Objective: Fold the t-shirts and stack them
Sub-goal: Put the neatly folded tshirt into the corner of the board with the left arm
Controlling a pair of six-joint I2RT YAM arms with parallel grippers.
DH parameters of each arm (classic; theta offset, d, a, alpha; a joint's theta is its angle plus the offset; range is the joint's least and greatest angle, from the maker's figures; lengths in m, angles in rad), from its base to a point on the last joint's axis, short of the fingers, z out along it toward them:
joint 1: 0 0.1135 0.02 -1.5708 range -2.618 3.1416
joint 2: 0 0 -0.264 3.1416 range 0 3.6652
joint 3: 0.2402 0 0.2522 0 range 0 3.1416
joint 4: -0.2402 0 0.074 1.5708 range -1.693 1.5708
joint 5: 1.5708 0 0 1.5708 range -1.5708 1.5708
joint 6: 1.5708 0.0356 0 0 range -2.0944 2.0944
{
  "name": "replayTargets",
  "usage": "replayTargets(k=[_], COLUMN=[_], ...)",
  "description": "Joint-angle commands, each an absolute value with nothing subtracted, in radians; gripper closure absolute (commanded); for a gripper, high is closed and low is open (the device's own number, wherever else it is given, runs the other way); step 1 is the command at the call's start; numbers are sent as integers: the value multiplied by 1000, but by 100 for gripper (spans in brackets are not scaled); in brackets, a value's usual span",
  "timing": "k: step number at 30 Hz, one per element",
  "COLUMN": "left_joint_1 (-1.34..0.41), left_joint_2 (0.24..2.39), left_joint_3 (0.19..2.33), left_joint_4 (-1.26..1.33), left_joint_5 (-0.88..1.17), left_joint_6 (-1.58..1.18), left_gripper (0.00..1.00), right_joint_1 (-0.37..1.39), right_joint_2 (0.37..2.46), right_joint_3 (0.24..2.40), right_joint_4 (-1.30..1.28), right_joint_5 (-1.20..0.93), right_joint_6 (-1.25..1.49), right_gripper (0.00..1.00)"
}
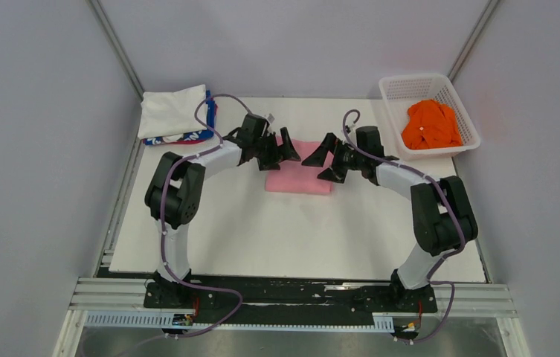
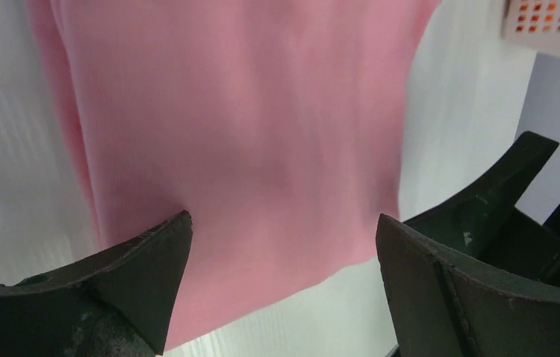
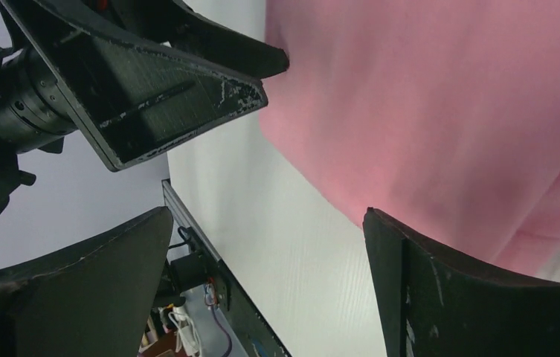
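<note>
Spread pincers (image 1: 282, 154) (image 1: 317, 168) hang over pink shirt (image 1: 299, 181); basket (image 1: 393, 113) apart.

The left arm (image 1: 176, 190) is bending at its elbow and reaching toward 1 o'clock; the right arm (image 1: 440, 212) is reaching toward 11 o'clock. The left gripper (image 1: 285, 158) is pointing to 3 o'clock and the right gripper (image 1: 313, 168) to 9 o'clock, both with jaws spread wide, gripping nothing.
</note>
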State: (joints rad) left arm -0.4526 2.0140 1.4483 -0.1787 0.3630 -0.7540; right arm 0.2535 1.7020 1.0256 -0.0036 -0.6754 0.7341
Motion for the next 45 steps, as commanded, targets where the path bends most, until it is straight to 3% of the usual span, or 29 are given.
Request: replayTargets(k=[1, 7, 16, 25, 34, 38, 45], left_joint_1=[-458, -458, -465, -542, -564, -548, -484], left_joint_2=[1974, 1992, 1896, 1696, 1437, 1462, 1606], left_joint_3=[1307, 1246, 1114, 970, 932, 933, 949], left_joint_4=[-45, -136, -232, -269, -385, -415, -319], left_joint_5=[442, 370, 276, 247, 26, -76, -83], left_joint_6=[-814, -765, -701, -688, -737, -809, -905], left_gripper=[0, 0, 0, 0, 0, 0, 2], right_joint_1=[245, 226, 243, 427, 491, 489, 487], right_joint_2=[1757, 1807, 1710, 1504, 1202, 1101, 970], right_joint_3=[931, 820, 687, 608, 622, 612, 627], right_joint_4=[149, 82, 5, -127, -180, -230, -385], right_joint_5=[-743, -558, -441, -287, -135, -11, 172], right_joint_6=[867, 849, 784, 826, 798, 791, 754], right_gripper=[0, 0, 0, 0, 0, 0, 0])
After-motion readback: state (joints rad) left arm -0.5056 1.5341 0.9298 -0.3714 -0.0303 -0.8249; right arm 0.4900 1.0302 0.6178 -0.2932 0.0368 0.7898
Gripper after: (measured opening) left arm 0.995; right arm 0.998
